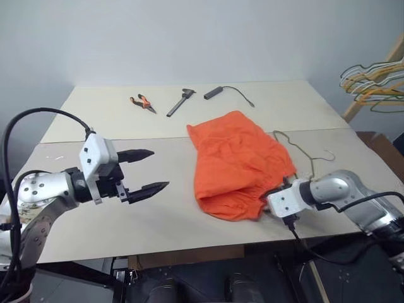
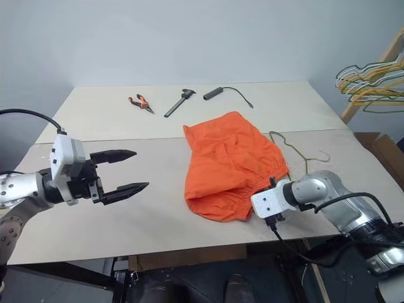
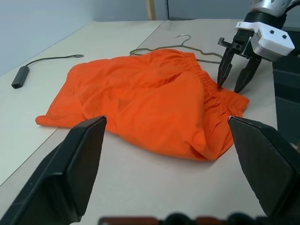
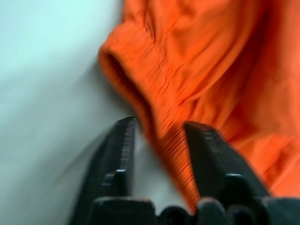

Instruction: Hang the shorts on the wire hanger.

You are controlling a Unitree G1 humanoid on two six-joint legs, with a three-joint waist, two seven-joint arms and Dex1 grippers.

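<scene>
orange shorts [image 1: 237, 165] lie crumpled on the pale tabletop [image 1: 126, 151], partly covering the wire hanger [image 1: 303, 151]. the right end effector [image 3: 234, 79], fingers spread, straddles the waistband edge; the left end effector [image 1: 148, 170] hangs wide open, well apart. pliers [image 1: 142, 102], a caliper [image 1: 180, 101] and a cable [image 1: 227, 92] lie near the grey wall [image 1: 189, 38].

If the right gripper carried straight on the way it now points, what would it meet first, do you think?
Most likely the shorts: the right gripper, fingers parted, points down at the gathered waistband, which lies between its fingertips. The table lies just beneath, though depth is hard to judge.
</scene>
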